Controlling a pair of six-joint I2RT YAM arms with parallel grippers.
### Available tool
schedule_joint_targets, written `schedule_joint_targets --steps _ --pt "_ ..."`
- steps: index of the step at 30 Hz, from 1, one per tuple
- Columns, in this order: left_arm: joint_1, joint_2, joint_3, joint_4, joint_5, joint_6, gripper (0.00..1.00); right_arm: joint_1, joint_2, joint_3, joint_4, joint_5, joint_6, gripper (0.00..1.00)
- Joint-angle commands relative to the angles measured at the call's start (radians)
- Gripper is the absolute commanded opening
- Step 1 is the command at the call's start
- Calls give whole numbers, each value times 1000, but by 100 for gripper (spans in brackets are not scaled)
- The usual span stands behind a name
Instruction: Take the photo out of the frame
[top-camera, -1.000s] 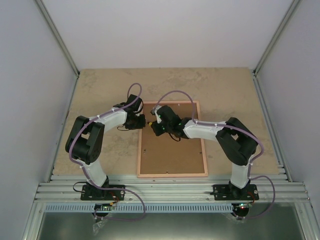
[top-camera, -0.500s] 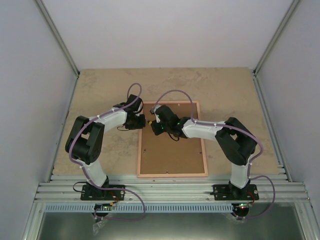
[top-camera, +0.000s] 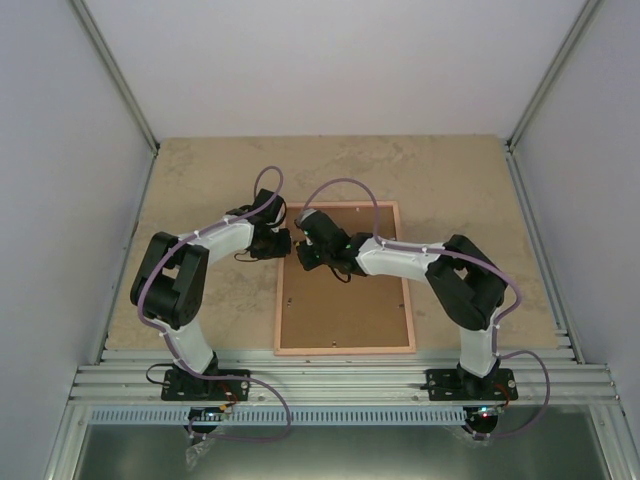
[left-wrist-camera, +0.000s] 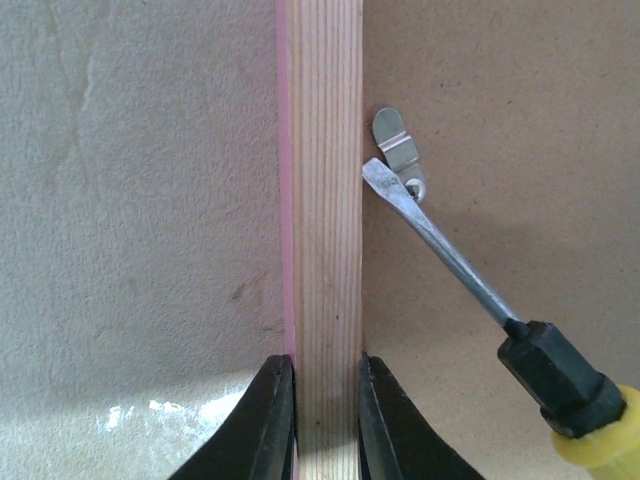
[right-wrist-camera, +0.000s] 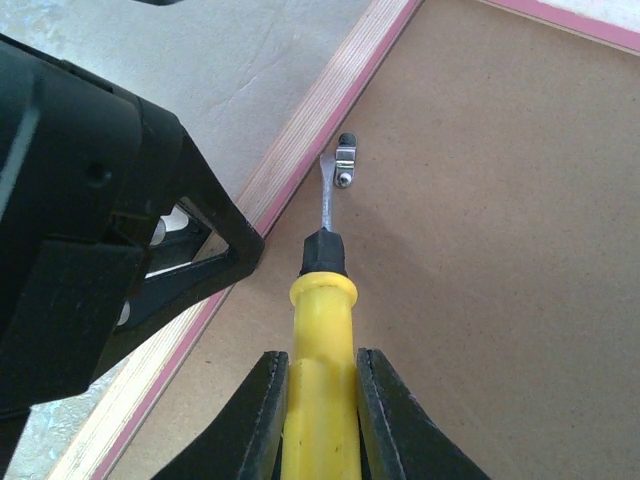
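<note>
Hardboard backing (top-camera: 345, 300) faces up inside the frame (top-camera: 345, 349), which lies face down on the beige stone-patterned table (top-camera: 200, 170) between the two arms, with its long sides running away from the bases. The photo cannot be seen in any view. A small metal retaining tab (left-wrist-camera: 393, 140) is screwed to the board just beside the left rail, near the far end, and it lies wholly on the board. The flat blade of a yellow-handled screwdriver (right-wrist-camera: 322, 300) rests right against this tab, beside its screw, with the shaft slanting down to it from the right. The left gripper (left-wrist-camera: 324, 385) is clenched across the tan wooden left rail, one finger on the pink outer edge and the other on the board side, a little nearer the bases than the tab. The right gripper (right-wrist-camera: 322, 365) grasps the screwdriver's handle firmly between both fingers. The left arm is folded with its elbow out to the left and its forearm reaching right to the rail. The right arm has its elbow out to the right and stretches left across the upper part of the board. Purple cables (top-camera: 345, 185) loop above both wrists.
</note>
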Motion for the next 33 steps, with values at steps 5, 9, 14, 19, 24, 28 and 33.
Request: schedule_joint_targets --steps 5,9,14,19,24,28,33 --pt "2 -13 -30 -19 38 -28 0 -3 13 19 -122 105 39 0" --pt "5 -14 -31 -18 37 -30 0 -4 0 8 -138 122 55 0" --pt "5 -15 -33 -17 44 -33 0 -4 -2 9 -143 131 70 0" --pt "5 -20 -35 -15 44 -35 0 -3 -52 -33 -57 84 47 0" --pt "9 -23 -34 -10 52 -46 0 -7 -150 -93 35 57 1 1" --pt "28 -37 -49 6 70 -81 0 -31 -222 -145 40 69 -21 0" --pt "64 -88 -107 57 87 -160 0 -86 -311 -226 42 82 -32 0"
